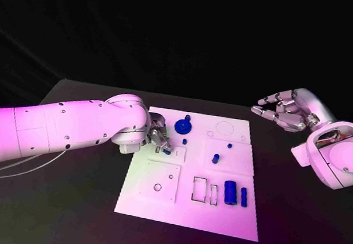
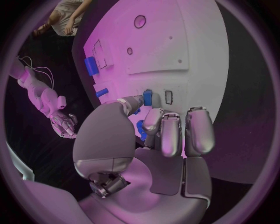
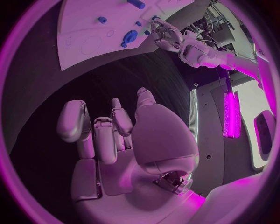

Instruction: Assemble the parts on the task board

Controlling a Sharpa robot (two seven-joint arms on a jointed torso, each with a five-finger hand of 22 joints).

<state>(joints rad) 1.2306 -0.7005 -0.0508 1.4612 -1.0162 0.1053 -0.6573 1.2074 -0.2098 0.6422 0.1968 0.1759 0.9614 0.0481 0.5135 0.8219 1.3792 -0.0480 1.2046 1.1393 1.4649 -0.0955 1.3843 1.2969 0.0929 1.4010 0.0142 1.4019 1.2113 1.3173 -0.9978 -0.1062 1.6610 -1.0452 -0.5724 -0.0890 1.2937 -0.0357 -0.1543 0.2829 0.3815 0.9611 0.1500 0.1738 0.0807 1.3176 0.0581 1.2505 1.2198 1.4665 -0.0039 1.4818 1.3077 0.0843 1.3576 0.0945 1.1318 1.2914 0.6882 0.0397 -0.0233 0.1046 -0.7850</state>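
The left hand and its bulky arm lie over the left edge of the task board, blocking entry from the frame's left at mid height. A round blue part stands just above the hand, small blue pegs sit at the board's centre, and two blue cylinders lie at lower right. The board's lower left panel is bare. The right hand hovers off the board's upper right corner, over black table, leaving the right side open.
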